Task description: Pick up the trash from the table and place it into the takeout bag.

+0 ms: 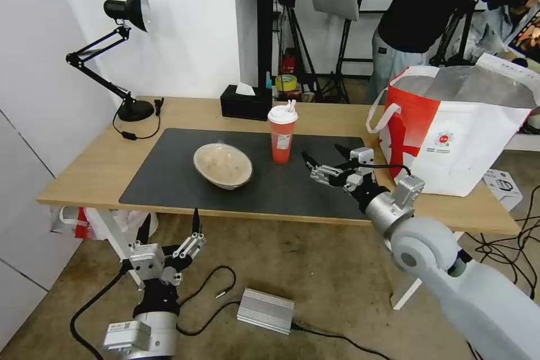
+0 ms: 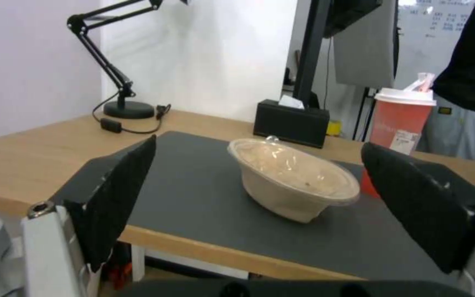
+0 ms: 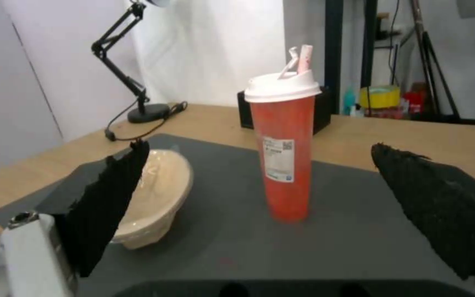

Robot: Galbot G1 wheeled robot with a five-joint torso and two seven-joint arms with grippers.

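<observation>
- My right gripper (image 1: 325, 161) stood over the dark mat right of centre in the head frame, its jaws spread wide and holding nothing.
- The red cup (image 1: 282, 134) stood upright just up and left of that gripper. Its long axis was vertical and a white lid with a straw stub was on top.
- In the right wrist view the cup (image 3: 284, 154) sat near the middle, between my two black fingers (image 3: 108, 202) but farther off and not touching either.
- My right arm was clearly the nearer one to the cup, so I judged a short forward reach would bring the jaws around its body.
- My left gripper (image 1: 169, 234) hung low in the lower left of the head frame, below the table (image 1: 79, 180) edge, also open and empty.
- The beige bowl (image 1: 223, 165) lay tilted on the mat left of the cup, and in the left wrist view it (image 2: 291, 178) was ahead of that gripper.
- The takeout bag (image 1: 455, 129) stood open at the right of the frame, on the table's right end.
- The cup carried a white sticker with a small square code, and the bag a round red logo; I could not read the print on either.
</observation>
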